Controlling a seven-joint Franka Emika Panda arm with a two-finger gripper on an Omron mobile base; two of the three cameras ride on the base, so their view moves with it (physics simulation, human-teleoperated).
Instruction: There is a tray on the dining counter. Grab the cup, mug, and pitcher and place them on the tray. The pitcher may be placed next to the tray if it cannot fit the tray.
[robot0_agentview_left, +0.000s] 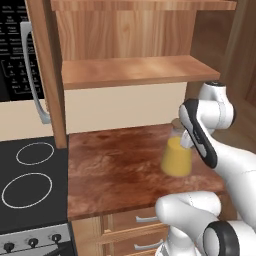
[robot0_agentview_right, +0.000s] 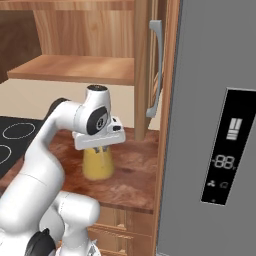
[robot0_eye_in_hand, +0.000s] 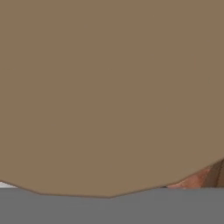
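The pitcher (robot0_agentview_left: 176, 157) (robot0_agentview_right: 97, 165), clear glass with a yellow-orange lower body, stands upright near the right end of a narrow wood countertop (robot0_agentview_left: 110, 170). My gripper (robot0_agentview_left: 186, 142) (robot0_agentview_right: 100, 148) comes down from above onto its neck, and the fingers are outside the rim. It is shut on the pitcher. In the hand view a flat tan surface (robot0_eye_in_hand: 109, 87) lies very close and hides the fingertips. The tray, cup, mug and dining counter are out of view.
A black stovetop (robot0_agentview_left: 30, 180) adjoins the countertop on the left. A wooden shelf (robot0_agentview_left: 135, 70) hangs low over the counter. A tall cabinet side with a grey handle (robot0_agentview_right: 156, 70) and a grey fridge (robot0_agentview_right: 215, 125) stand close on the right.
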